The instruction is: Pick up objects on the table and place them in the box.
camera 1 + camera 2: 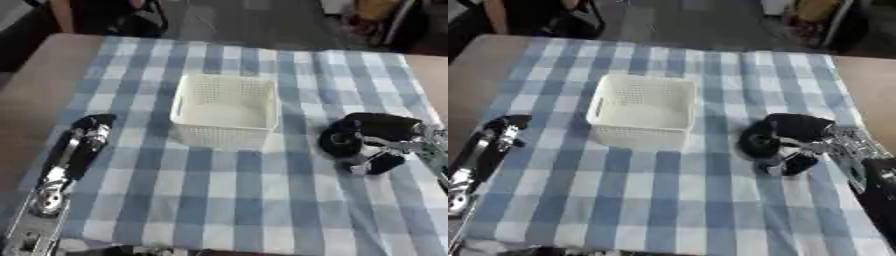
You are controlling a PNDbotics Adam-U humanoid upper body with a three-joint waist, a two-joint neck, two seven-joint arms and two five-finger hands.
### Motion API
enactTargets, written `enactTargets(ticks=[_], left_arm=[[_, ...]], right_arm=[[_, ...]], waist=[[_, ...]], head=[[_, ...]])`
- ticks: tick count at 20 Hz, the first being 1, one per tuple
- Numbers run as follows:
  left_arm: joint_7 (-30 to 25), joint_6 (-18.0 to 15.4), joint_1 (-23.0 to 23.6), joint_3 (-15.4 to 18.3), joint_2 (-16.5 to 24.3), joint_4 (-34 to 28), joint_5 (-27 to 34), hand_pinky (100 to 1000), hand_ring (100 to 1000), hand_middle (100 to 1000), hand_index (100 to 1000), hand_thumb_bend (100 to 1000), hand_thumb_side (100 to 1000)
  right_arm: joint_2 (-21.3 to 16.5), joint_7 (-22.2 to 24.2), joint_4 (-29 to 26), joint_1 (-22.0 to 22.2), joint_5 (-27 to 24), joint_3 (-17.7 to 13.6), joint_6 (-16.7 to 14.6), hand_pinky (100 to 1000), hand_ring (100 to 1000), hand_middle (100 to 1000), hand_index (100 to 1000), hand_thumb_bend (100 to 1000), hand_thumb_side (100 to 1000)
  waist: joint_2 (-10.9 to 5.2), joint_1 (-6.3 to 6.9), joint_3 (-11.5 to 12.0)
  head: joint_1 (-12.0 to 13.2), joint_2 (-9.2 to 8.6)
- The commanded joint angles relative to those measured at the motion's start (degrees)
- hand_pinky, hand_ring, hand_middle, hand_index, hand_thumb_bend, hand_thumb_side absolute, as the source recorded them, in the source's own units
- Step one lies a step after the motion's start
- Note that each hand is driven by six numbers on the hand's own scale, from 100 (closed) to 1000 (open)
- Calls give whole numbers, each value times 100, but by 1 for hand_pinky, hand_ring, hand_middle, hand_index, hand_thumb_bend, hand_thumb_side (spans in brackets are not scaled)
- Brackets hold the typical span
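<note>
right eye view: right robot hand [798, 131] forearm visible.

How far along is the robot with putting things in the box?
Nothing looks done: the white box appears empty. In hand: the right hand is on a dark round object right of the box, fingers curled at it, object at cloth level. Left: lift it and drop it in. The left hand is held above the checked cloth.

Left of our right hand [378, 131], bare checked cloth [219, 190] lies open up to the white basket [226, 111], whose walls are the only obstacle. Our left hand [83, 140] is held well apart at the cloth's left edge.
</note>
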Motion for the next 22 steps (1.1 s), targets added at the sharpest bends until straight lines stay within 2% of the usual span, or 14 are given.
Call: enactTargets(ticks=[1,3,5,6,7,9,11,12,13,14,15,17,22], left_arm=[[-18,-8,-66,2,106,-60,-29,634,781,791,823,275,1000],[-22,-9,-66,0,102,-58,-30,634,781,791,823,274,1000],[-21,-10,-68,2,101,-58,-30,634,780,790,823,274,1000],[-20,-10,-68,3,100,-58,-28,634,780,790,823,274,1000],[-19,-9,-67,3,99,-57,-27,634,780,790,823,274,1000],[-19,-8,-63,4,97,-54,-27,633,780,790,823,273,1000],[-17,-7,-60,5,95,-52,-27,633,780,790,823,272,1000],[-15,-7,-58,7,94,-51,-28,633,780,790,823,272,1000],[-13,-6,-55,9,94,-49,-28,634,780,790,823,271,1000],[-10,-5,-52,12,94,-48,-27,634,780,790,823,271,1000],[-8,-5,-49,13,93,-46,-27,634,780,790,822,269,1000],[-7,-4,-43,14,91,-43,-27,634,780,790,822,263,1000],[4,1,-34,23,85,-35,-29,634,779,790,822,259,1000]], right_arm=[[-107,-128,39,-68,263,-4,-66,1000,855,816,691,246,543],[-93,-223,72,-51,309,-21,-77,1000,807,774,683,209,535],[-79,-317,94,-37,302,-37,-88,948,759,728,672,163,534],[-74,-371,101,-31,283,-45,-90,951,762,732,673,169,532],[-67,-431,104,-24,253,-57,-90,872,678,645,660,100,568],[-56,-597,99,-7,156,-85,-78,736,582,556,628,100,596],[-54,-837,70,19,51,-118,-42,649,524,499,587,100,647],[-59,-979,36,40,-12,-147,-12,649,524,499,587,100,647],[-67,-1092,0,58,-58,-170,20,643,529,502,578,100,689],[-79,-1192,-47,78,-107,-200,57,643,526,500,581,100,677],[-88,-1260,-90,92,-156,-226,93,650,556,528,558,100,751],[-114,-1335,-188,112,-283,-276,157,656,567,542,547,100,774],[-210,-1399,-494,164,-708,-475,345,657,564,542,534,100,762]], waist=[[-45,6,10],[-44,4,13],[-45,5,15],[-45,5,15],[-46,7,14],[-47,10,9],[-48,14,4],[-48,16,0],[-49,19,-4],[-50,21,-8],[-51,23,-13],[-55,25,-20],[-59,33,-39]], head=[[-34,5],[-33,5],[-31,5],[-30,5],[-30,5],[-32,5],[-36,5],[-35,5],[-34,5],[-36,5],[-39,5],[-48,5],[-67,-55]])
